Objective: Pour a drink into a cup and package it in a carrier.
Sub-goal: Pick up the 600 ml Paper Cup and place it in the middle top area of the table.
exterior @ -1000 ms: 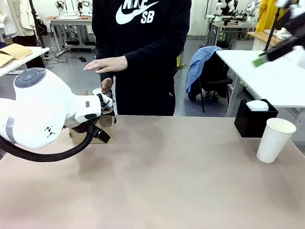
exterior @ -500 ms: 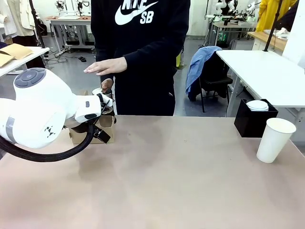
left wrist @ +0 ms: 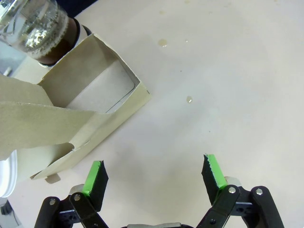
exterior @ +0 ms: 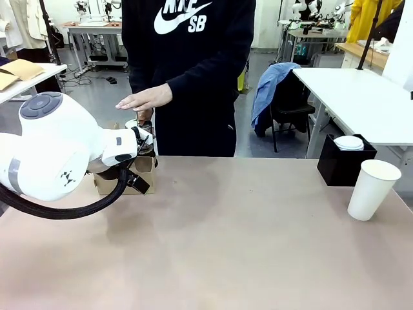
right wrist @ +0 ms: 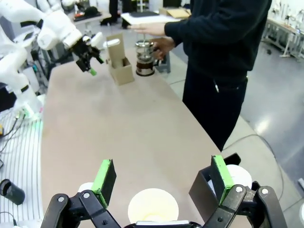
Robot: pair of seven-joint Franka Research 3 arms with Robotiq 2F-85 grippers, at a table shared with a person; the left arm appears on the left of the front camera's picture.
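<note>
Tabletop [left wrist: 223, 66]: carrier [left wrist: 102, 92] just beside left claw [left wrist: 154, 167]

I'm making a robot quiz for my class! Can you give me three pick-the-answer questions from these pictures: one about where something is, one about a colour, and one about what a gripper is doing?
1. Where does the tall white paper cup stand?
A) on the right of the table, near the black box
B) inside the cardboard carrier
C) on the floor

2. What colour are the pads on the left gripper?
A) red
B) green
C) blue

3. How is the right gripper?
A) shut on the cup
B) shut on a spoon
C) open, holding nothing

Answers: 1 A, it stands on the table beside the box; 2 B, both fingertips wear green pads; 3 C, its fingers stand wide apart, touching nothing.
</note>
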